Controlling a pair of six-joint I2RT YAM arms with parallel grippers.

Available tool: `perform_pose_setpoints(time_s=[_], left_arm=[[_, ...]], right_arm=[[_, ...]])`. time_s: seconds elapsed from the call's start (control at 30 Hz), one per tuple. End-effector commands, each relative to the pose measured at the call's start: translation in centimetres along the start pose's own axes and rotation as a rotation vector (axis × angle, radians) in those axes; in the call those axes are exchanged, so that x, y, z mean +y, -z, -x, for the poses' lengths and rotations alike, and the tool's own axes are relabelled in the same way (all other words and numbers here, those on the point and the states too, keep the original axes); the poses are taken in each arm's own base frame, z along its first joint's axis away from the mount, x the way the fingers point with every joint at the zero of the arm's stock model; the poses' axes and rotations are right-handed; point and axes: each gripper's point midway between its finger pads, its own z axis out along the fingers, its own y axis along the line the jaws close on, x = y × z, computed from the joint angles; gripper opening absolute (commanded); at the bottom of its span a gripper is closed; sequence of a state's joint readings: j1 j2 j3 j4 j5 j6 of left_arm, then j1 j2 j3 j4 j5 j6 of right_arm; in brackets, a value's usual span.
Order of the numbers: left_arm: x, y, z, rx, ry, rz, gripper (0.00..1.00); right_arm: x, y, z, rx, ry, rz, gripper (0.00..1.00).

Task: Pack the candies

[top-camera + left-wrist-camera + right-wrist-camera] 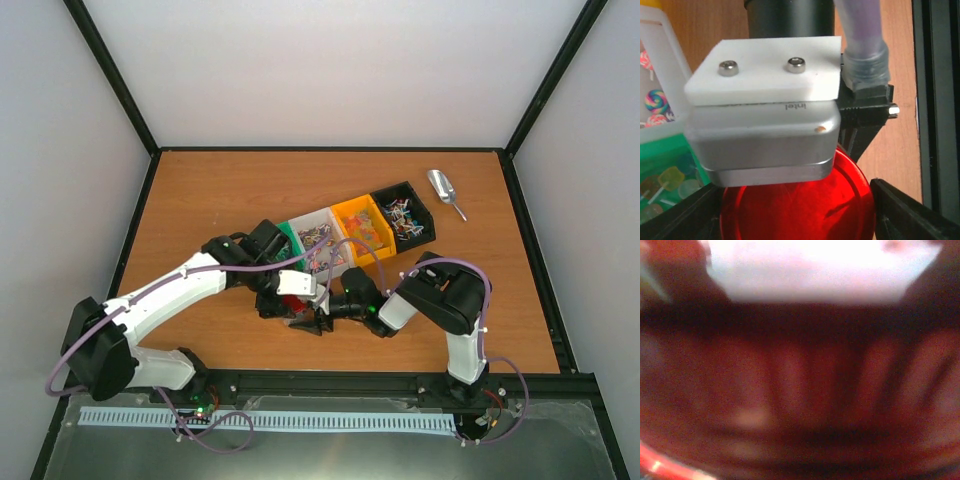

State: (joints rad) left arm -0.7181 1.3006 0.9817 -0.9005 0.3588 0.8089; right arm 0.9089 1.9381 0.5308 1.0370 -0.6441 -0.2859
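Observation:
The candies lie in a row of bins: green, white [318,242], orange [364,224] and black [405,215]. In the left wrist view, lollipop candies [654,100] show in the white bin and pale ones [670,177] in the green bin. A red round lid [800,205] shows between my left gripper's [797,220] dark fingers [910,212], which are opening. The right wrist's camera block [765,135] hangs just over the lid. Both grippers meet in front of the bins, the left [283,305] beside the right [312,322]. A blurred red ribbed surface [800,390] fills the right wrist view and hides the right fingers.
A silver metal scoop [443,190] lies at the back right, beyond the black bin. The green bin [288,235] is partly covered by the left arm. A black rail [400,382] runs along the table's near edge.

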Motion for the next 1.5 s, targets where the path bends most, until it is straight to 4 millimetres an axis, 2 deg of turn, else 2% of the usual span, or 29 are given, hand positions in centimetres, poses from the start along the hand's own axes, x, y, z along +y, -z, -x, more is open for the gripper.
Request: perform_pose_setpoints(time_s=[0.0,0.17,0.33,0.5,0.77,0.93,1.1,1.3,1.47], left_arm=[[0.0,1.2,0.8,-0.011,-0.022,0.005,0.83],[-0.3,3.0,1.6,-0.127,0.173,0.089,0.98],[-0.2,2.9,0.6,-0.148,0.315,0.142,0.98],[0.8,2.8,0.9,-0.176,0.386,0.182,0.96],[1.7,2.0,0.9,-0.175,0.409,0.244,0.88],[1.7,1.3,0.4,-0.143,0.408,0.246,0.87],[1.3,1.2,0.7,-0.152,0.388,0.222,0.78],[-0.7,0.9,1.2,-0.147,0.293,0.105,0.63],[-2.5,0.7,1.2,-0.114,0.142,-0.010,0.59]], right_arm=[[1.2,0.4,-4.6,0.145,-0.042,0.005,0.31],[0.4,0.3,-4.5,0.143,-0.047,-0.035,0.31],[0.0,0.3,-4.4,0.140,-0.057,-0.057,0.31],[-0.2,0.4,-4.3,0.143,-0.061,-0.072,0.31],[-0.3,0.3,-4.4,0.143,-0.074,-0.075,0.31],[-0.3,0.3,-4.4,0.145,-0.078,-0.073,0.31],[-0.2,0.3,-4.6,0.148,-0.082,-0.068,0.30],[0.3,0.3,-4.5,0.142,-0.080,-0.044,0.30],[0.8,0.3,-4.3,0.131,-0.070,-0.017,0.30]])
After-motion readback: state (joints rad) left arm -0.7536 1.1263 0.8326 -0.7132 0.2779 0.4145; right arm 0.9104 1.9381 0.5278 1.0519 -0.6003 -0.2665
